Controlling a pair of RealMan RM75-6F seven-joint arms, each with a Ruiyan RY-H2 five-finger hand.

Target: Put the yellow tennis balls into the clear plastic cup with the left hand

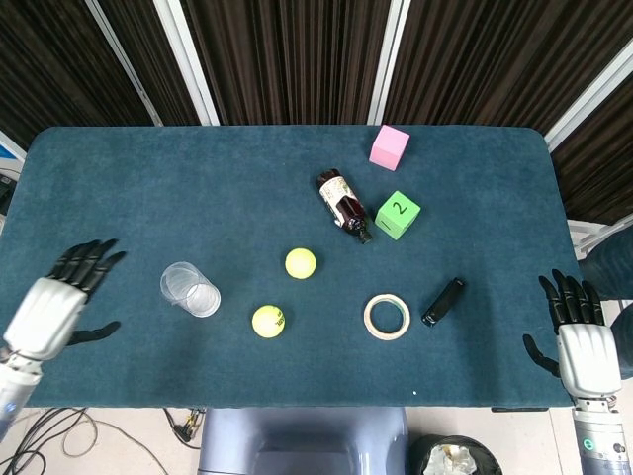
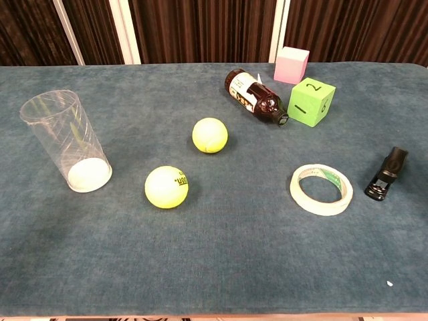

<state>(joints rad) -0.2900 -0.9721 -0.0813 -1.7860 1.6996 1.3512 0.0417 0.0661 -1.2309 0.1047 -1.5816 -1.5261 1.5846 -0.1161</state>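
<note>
Two yellow tennis balls lie on the blue table: one [image 1: 301,262] [image 2: 210,135] further back, one [image 1: 268,321] [image 2: 166,186] nearer the front edge. The clear plastic cup [image 1: 188,289] [image 2: 65,140] stands upright to their left. My left hand [image 1: 57,302] hovers over the table's left part, left of the cup, fingers spread and holding nothing. My right hand [image 1: 582,338] is at the table's right front edge, open and empty. Neither hand shows in the chest view.
A brown bottle [image 1: 343,207] lies on its side behind the balls. A green die [image 1: 398,214] and a pink cube [image 1: 390,146] sit to its right. A tape roll [image 1: 386,317] and a black clip [image 1: 442,301] lie at the front right.
</note>
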